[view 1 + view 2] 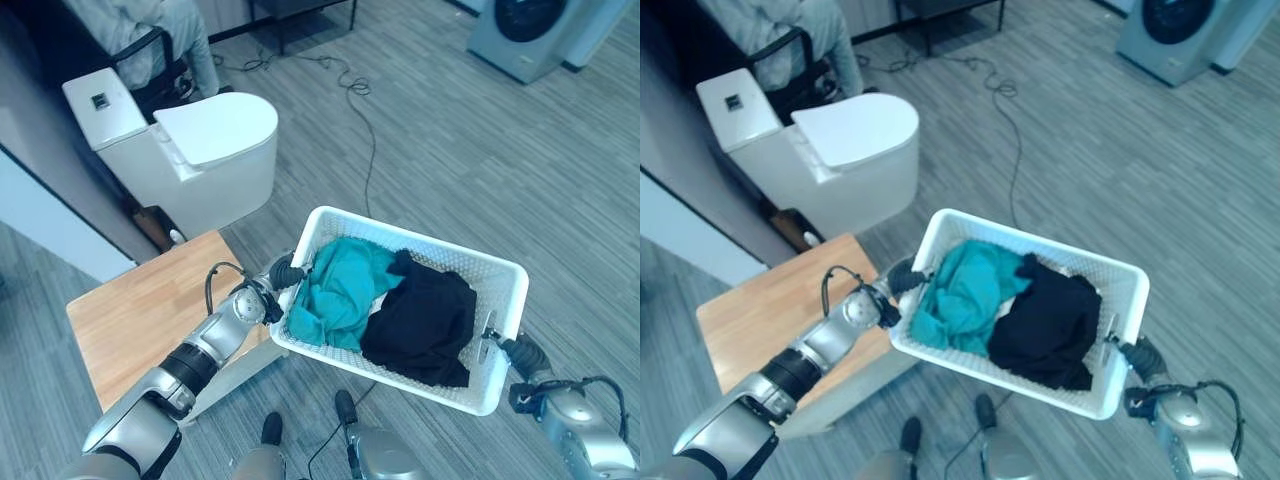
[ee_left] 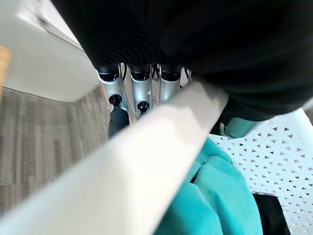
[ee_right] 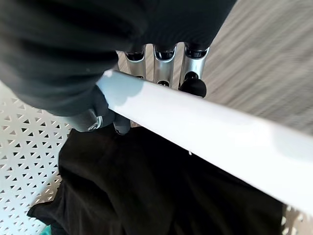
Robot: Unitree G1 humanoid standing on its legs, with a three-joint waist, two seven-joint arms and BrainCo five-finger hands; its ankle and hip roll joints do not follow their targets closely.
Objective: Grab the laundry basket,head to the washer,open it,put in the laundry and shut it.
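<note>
A white perforated laundry basket [image 1: 500,275] hangs in the air in front of me, held at both short ends. It carries a teal cloth [image 1: 340,290] on its left side and a black garment [image 1: 425,320] on its right. My left hand [image 1: 283,275] is shut on the basket's left rim [image 2: 146,161], fingers [image 2: 142,88] curled under it and thumb inside. My right hand [image 1: 522,352] is shut on the right rim [image 3: 205,122] in the same way, fingers [image 3: 164,61] below. The washer [image 1: 530,30], grey with a dark round door, stands at the far upper right.
A low wooden table [image 1: 140,310] is below the basket's left end. A white toilet [image 1: 190,150] stands beyond it, with a seated person [image 1: 150,30] behind. A black cable [image 1: 365,120] runs across the grey plank floor toward the basket.
</note>
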